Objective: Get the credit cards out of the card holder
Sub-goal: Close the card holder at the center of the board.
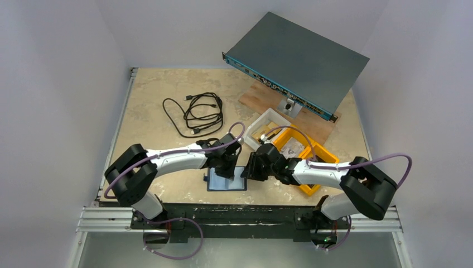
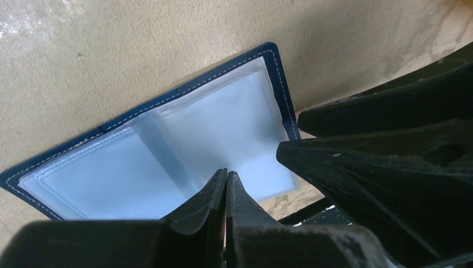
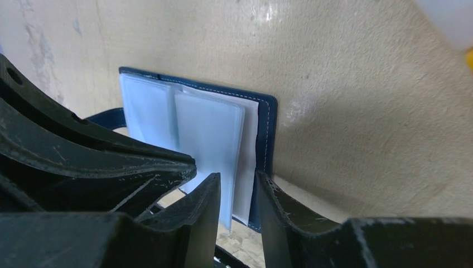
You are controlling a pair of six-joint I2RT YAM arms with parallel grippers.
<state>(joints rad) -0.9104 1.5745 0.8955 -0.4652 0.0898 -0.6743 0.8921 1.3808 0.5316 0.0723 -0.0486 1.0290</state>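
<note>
Card holder [image 1: 226,181] lay open flat on the table [image 1: 150,95], at the near edge between both arms, pale blue inside up and clear sleeves [image 2: 167,139] showing. Left gripper [image 2: 226,176] was closed, 2 fingertips pressed together over the sleeves; whether it pinched one, could not tell. Right gripper [image 3: 237,181] was part open over the holder's right edge — sleeves and navy cover between its fingers. A yellow bin stood nearby to the right.

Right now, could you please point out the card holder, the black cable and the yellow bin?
card holder [image 1: 228,183], top view, its open pale-blue inside.
black cable [image 1: 188,116], top view, the coil's left side.
yellow bin [image 1: 311,188], top view, its near corner.
</note>
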